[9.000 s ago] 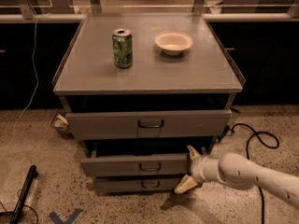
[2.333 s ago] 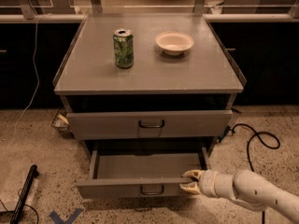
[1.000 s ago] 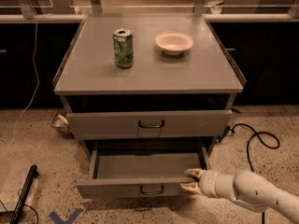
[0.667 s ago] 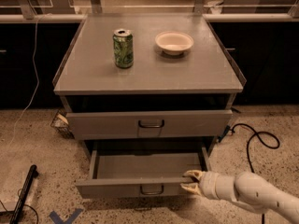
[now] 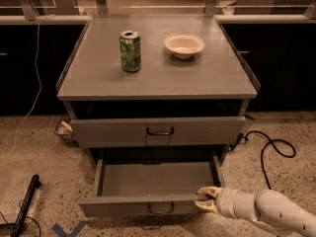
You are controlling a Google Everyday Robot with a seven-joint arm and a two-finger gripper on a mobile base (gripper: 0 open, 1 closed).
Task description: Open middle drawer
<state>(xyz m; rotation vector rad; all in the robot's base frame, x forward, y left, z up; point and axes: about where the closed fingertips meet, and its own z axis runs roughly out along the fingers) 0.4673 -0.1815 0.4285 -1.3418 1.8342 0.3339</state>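
Middle drawer (image 5: 143, 206) is pulled well out of the cabinet, second one down, with its front the lowest grey panel I can see. Its shallow grey tray (image 5: 158, 178) is exposed, nothing in it. The small dark loop handle (image 5: 161, 209) sits centred on the front, untouched.

My gripper (image 5: 205, 199) is at the right end of that drawer front, coming in from the right, low near the floor. Fingers are closed on the front: the upper fingertip (image 5: 207, 191) is at the top lip of the front and the lower one is in front of the panel face, so the right end of the front lies between them. Nothing else is in the grip. My white forearm (image 5: 276, 212) runs off toward the bottom-right corner.

Top drawer (image 5: 158, 131) directly above, taller front, sticks out slightly from the frame; its handle (image 5: 159, 131) is centred.

On the grey cabinet top (image 5: 207, 78): a green can (image 5: 130, 51) upright left of centre, a white bowl (image 5: 184, 45) to its right, the two apart.

Speckled floor (image 5: 34, 157) all around. A black cable (image 5: 270, 151) loops on it right of the cabinet. A black bar (image 5: 24, 206) lies at lower left, and a blue tape mark (image 5: 69, 229) sits near the bottom edge.
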